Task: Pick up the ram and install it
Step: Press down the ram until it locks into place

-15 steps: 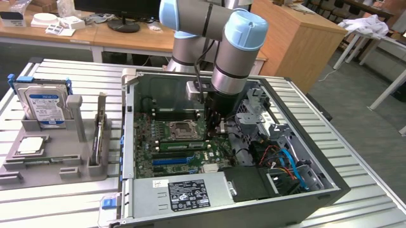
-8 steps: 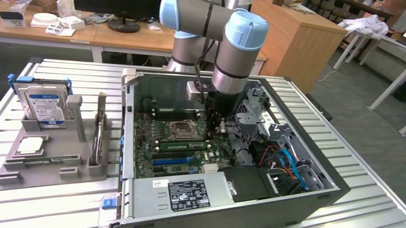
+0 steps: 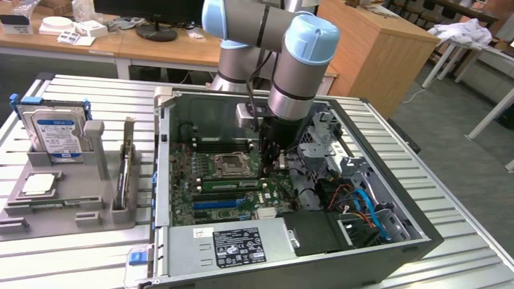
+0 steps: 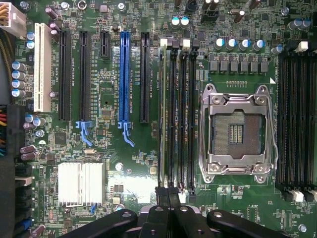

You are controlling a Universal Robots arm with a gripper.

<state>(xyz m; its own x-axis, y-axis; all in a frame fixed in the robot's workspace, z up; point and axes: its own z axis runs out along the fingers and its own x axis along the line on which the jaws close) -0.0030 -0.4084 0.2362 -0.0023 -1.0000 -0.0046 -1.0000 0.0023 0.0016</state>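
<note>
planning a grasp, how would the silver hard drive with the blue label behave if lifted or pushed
The boxy silver hard drive with a blue label looks rigid and probably heavy for its size, given its metal case. Standing upright in the grey moulded holder, it would likely be braced against tipping. Its smooth faces might slip.

No print can be read on the hard drive's blue label or power-supply sticker.

Glossy green motherboard, bright metal socket frame, ribbed metal table, matt grey plastic tray.
</note>
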